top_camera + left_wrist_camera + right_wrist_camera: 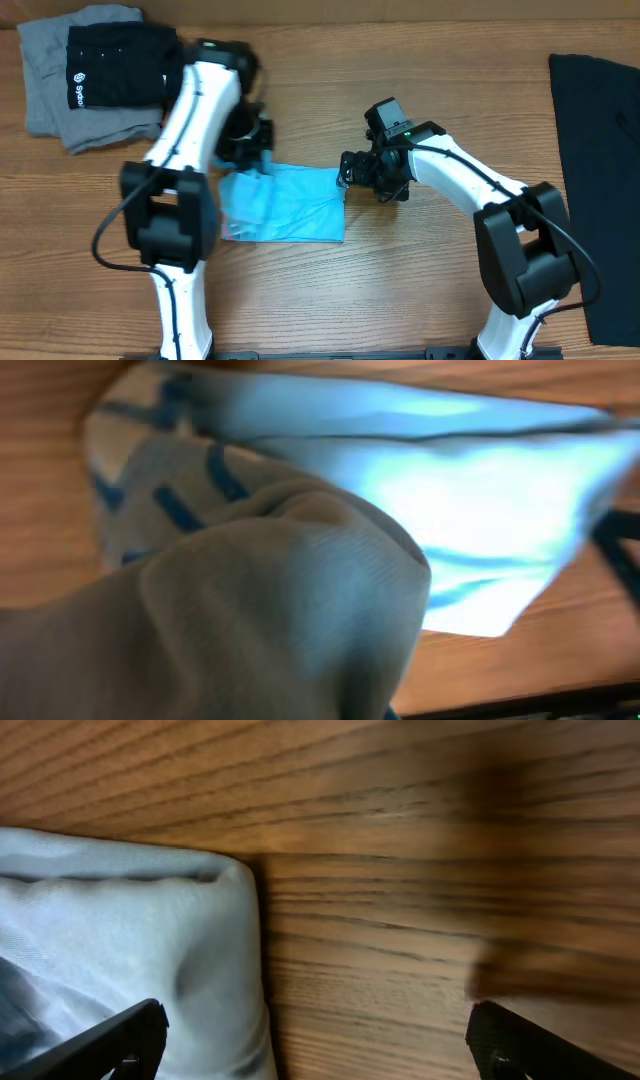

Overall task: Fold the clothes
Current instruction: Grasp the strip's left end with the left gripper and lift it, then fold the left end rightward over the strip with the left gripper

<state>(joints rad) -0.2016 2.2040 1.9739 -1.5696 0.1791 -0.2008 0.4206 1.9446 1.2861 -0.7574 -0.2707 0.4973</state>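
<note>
Lying folded at the middle of the wooden desk [420,290], a light blue T-shirt [290,205] is pinched at its far left corner by the clenched left tool [258,158]. The right tool [345,182] is held released, jaws wide, astride the shirt's right edge. A grey garment [50,100] topped by a black garment [115,65] is seen far left.
</note>
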